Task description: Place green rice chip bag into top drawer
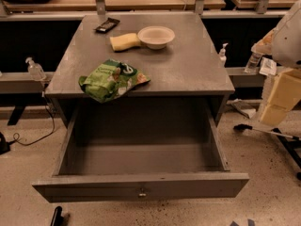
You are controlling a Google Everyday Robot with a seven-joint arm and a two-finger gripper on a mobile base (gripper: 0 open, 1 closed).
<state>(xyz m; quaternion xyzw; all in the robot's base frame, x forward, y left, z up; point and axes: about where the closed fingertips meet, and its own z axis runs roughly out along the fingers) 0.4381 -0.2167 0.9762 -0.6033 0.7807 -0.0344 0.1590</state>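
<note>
The green rice chip bag [113,80] lies crumpled on the grey cabinet top [188,65], at its front left edge, partly overhanging the opening. The top drawer [141,186] below it is pulled wide open toward me and is empty inside; its front panel has a small central knob [142,192]. My gripper shows at the right edge of the camera view. A white part of my arm [288,34] and my cream gripper fingers show there, away from the bag and the drawer.
A white bowl [156,36], a yellow sponge [125,42] and a flat black object [107,25] sit at the back of the cabinet top. Sanitizer bottles stand at left [35,69] and right [223,53]. The cream parts at the right are my gripper's fingers. A black object [57,216] lies on the floor at front left.
</note>
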